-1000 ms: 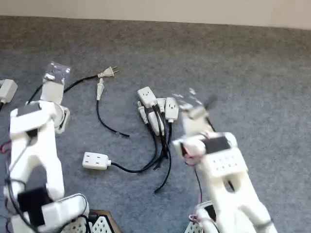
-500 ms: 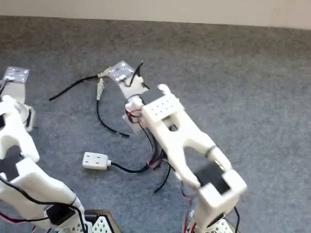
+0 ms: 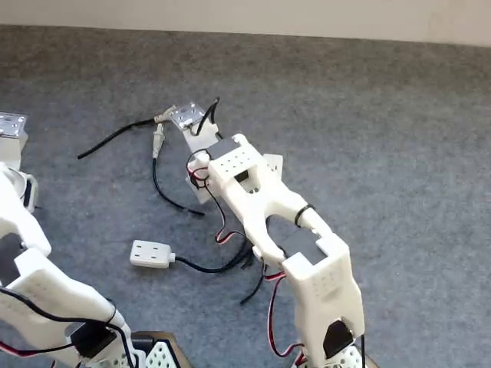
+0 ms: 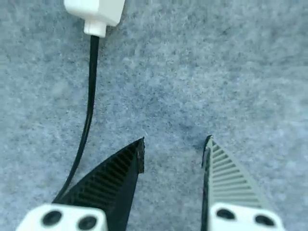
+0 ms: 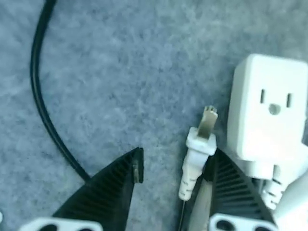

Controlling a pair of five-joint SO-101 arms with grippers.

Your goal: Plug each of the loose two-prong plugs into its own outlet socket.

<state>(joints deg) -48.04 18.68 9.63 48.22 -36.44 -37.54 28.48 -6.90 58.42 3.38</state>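
Carpet: grey, strewn with cords.
Shift: right arm swung across over the cords; left arm drawn back.
Right gripper: wide, two-prong plug close by one finger, beside outlet block.
Left gripper: wide, empty.
Meaning: probably set for first grasp.

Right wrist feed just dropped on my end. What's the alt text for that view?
The right gripper hangs open over grey carpet, with a white two-prong plug lying between its fingers, close to one of them. A white outlet socket sits just beside the plug, and a black cord curves across the carpet farther off.
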